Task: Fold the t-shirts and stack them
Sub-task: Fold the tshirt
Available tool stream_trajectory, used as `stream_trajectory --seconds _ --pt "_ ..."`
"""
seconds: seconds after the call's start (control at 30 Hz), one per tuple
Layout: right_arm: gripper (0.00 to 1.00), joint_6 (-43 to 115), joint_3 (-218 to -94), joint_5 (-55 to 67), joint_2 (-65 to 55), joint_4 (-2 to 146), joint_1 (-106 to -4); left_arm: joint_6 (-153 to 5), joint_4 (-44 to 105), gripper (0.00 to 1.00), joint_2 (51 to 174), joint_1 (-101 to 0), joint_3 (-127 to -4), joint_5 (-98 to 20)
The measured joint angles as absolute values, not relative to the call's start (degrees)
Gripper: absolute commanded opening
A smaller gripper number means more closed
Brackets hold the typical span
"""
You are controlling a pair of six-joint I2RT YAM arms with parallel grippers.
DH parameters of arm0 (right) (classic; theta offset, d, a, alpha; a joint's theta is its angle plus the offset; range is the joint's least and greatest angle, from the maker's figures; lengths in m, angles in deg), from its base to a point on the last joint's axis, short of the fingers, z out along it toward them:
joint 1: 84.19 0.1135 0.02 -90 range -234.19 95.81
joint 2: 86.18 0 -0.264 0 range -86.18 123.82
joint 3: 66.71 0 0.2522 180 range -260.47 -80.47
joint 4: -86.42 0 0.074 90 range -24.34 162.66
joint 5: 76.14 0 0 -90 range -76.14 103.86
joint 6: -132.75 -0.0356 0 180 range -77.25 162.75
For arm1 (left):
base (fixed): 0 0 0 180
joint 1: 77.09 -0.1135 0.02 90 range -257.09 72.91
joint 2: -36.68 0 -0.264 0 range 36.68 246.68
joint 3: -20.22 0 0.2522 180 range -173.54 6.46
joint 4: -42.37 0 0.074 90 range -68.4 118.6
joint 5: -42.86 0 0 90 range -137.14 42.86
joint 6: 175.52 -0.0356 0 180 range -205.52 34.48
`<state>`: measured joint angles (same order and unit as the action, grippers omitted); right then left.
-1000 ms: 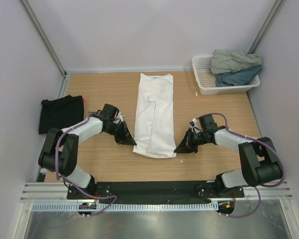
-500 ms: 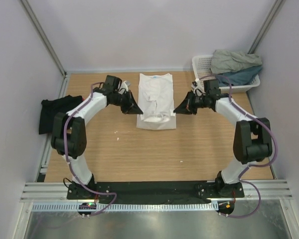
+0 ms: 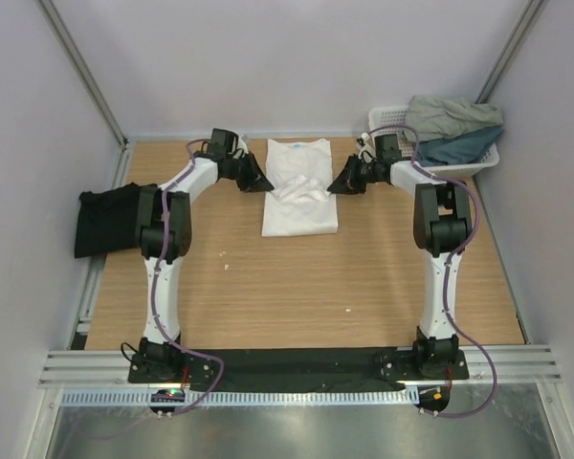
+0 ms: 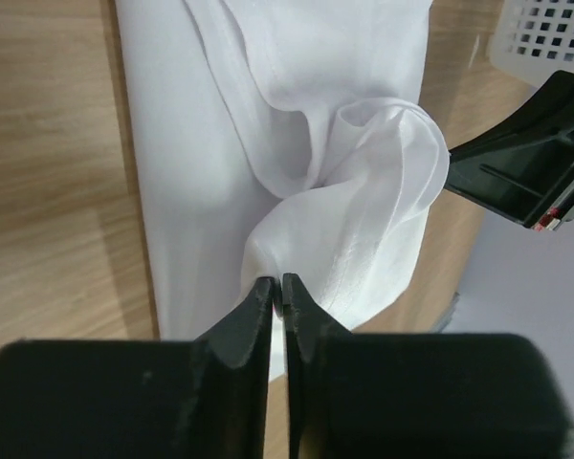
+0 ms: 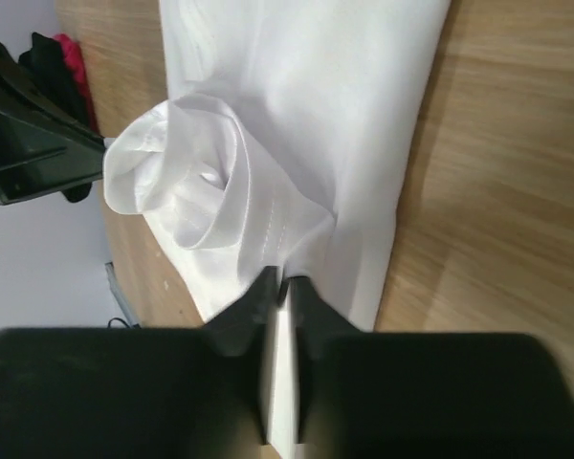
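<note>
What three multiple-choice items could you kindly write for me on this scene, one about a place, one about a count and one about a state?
1. Where is the black t-shirt?
A. at the left edge of the table
B. at its middle
C. at its right edge

2. How many t-shirts are in the basket?
A. one
B. two
C. four

3. How do the left claw and right claw stand?
A. both shut on the white t-shirt
B. both open
C. one shut, one open

Answers:
1 A, it lies far left in the top view.
2 B, a grey-green one lies over a teal one.
3 A, each wrist view shows white cloth pinched.
</note>
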<state>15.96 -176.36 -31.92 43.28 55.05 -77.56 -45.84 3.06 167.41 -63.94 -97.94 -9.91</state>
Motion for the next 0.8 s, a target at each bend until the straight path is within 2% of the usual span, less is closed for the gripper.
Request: stream_trajectory --seconds 0.03,0.07,0.17,0.2,0.3,0.5,0.67,0.8 --pt "0.45 16.5 -177.5 -31.3 44.2 54.8 -77.6 -46.2 3.1 0.14 168.0 -64.0 -98.7 -10.8" --pt "0.49 17.3 -178.3 -30.6 44.6 54.3 -77.6 -46.5 3.2 0.16 168.0 -64.0 -99.0 -11.5" --pt "0.52 20.4 -181.2 -28.6 43.8 52.1 -77.6 -46.9 3.7 0.41 167.7 -64.0 -99.8 -12.5" --pt "0.53 21.0 -181.5 -28.3 43.0 51.7 -77.8 -47.0 3.7 0.52 167.2 -64.0 -99.8 -12.8" --pt "0.53 22.2 -180.3 -27.7 38.0 49.8 -78.4 -47.3 3.3 0.67 165.2 -64.0 -99.7 -13.3" --pt "0.53 23.6 -167.3 -29.0 21.6 46.9 -79.9 -52.2 -0.8 0.7 153.2 -64.0 -92.9 -13.6" --pt "0.54 23.8 -155.8 -30.3 17.5 46.9 -80.1 -54.7 -4.5 0.69 147.0 -64.5 -81.2 -11.8" --pt "0.54 23.7 -148.8 -30.4 18.7 45.6 -79.9 -55.0 -7.7 0.69 148.7 -65.6 -73.6 -10.9"
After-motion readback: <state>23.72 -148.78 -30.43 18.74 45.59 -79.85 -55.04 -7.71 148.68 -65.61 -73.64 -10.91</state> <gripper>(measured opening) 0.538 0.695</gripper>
